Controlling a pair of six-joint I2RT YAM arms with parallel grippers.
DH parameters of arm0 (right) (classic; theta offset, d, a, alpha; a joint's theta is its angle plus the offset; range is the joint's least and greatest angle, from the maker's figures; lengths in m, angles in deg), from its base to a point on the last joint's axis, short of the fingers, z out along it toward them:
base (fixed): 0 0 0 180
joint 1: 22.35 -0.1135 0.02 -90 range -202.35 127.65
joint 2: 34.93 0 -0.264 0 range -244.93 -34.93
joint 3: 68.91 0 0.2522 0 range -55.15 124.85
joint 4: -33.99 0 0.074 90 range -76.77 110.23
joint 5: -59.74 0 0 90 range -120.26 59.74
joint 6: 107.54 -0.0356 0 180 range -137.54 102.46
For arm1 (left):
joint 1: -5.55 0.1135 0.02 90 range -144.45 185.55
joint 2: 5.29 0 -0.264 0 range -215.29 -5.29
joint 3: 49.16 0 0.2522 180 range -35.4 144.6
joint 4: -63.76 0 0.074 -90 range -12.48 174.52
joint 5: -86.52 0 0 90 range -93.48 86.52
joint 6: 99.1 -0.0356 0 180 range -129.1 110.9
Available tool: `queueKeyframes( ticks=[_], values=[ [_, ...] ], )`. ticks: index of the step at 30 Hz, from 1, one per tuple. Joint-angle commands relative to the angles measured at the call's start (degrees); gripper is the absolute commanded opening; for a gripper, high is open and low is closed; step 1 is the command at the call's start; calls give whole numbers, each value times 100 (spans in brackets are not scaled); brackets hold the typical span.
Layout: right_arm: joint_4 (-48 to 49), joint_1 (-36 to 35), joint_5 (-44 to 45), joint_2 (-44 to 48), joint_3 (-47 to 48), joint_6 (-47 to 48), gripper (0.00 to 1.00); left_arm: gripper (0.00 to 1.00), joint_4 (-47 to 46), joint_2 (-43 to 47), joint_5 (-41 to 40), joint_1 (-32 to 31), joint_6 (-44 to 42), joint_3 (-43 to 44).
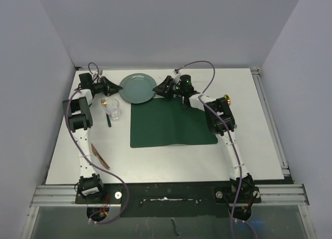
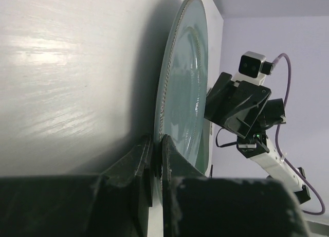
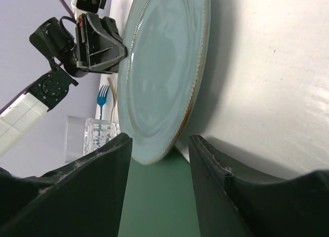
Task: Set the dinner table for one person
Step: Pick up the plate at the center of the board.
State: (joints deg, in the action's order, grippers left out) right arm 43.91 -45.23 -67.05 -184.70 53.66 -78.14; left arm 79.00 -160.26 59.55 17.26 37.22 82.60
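Black fingers of the right gripper (image 3: pixel 159 142) fill the bottom of its wrist view. They are spread and grasping nothing, with the rim of the pale blue plate (image 3: pixel 164 67) lined up in the gap, probably so it can be taken. The left gripper (image 2: pixel 155 144) is clenched at the opposite rim, likely bracing the plate against sliding; whether it pinches the rim I cannot tell. The plate lies flat on the white bench (image 1: pixel 249 140), upper middle of the top view, at the upper left corner of the green placemat (image 1: pixel 171 125), where it presumably belongs.

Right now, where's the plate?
Top view: the teal plate lies on the white table, far side, left of centre, at the far-left corner of the green placemat, between the left hand and right hand.
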Motion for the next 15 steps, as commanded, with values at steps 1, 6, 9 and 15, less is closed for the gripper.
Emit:
queueKeyframes(
  ticks=[1,6,9,15],
  values=[
    [347,-3,70,-255,354,-199,47,0,69,-385,217,-195,-250,114],
    [470,-12,43,-414,465,-331,35,0,-276,-447,402,-212,-16,74],
    [455,-9,16,-475,545,-343,28,0,-515,-456,500,-229,144,13],
    [496,-1,-44,-500,596,-377,6,0,-1074,-468,694,-290,493,-110]
  ],
)
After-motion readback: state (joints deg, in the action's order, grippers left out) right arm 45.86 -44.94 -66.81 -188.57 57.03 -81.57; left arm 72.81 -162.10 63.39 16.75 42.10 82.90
